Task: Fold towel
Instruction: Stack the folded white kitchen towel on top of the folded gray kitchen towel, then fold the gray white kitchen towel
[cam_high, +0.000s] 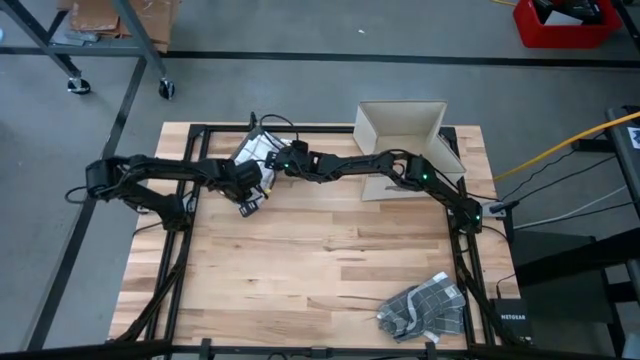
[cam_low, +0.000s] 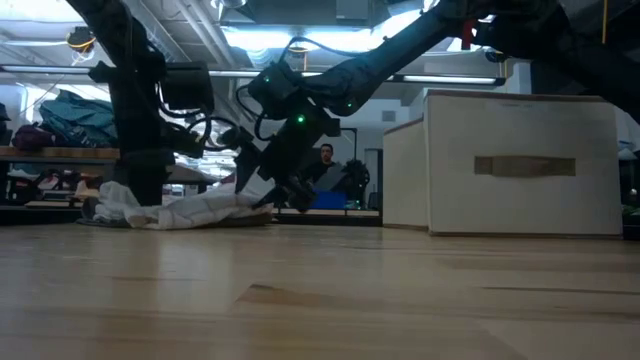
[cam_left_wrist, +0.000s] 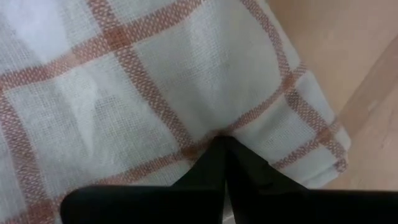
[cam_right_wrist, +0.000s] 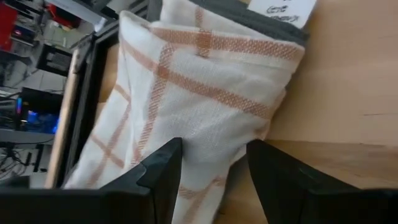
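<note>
A white towel with orange-brown checks (cam_high: 257, 148) lies bunched at the table's far left, also seen low in the low view (cam_low: 190, 212). My left gripper (cam_high: 250, 198) points steeply down at the towel's near part, its fingers shut (cam_left_wrist: 224, 149). My right gripper (cam_high: 288, 160) reaches in from the right and is open (cam_right_wrist: 214, 146). Its fingers stand on either side of a folded end of the towel (cam_right_wrist: 205, 81). I cannot tell whether they touch the towel. My left gripper comes at the towel from above, pointing steeply down. Its shut fingertips meet the cloth close to a hemmed corner (cam_left_wrist: 298, 143), where the cloth puckers a little (cam_left_wrist: 214, 132). One layer or several, I cannot tell. The towel around it lies bunched and slack on the table.
An open beige box (cam_high: 402, 140) stands at the far right. A crumpled grey checked cloth (cam_high: 425, 305) lies at the near right corner. Bare wood (cam_high: 320, 260) fills the middle and near side. A person (cam_low: 325, 160) sits in the room beyond.
</note>
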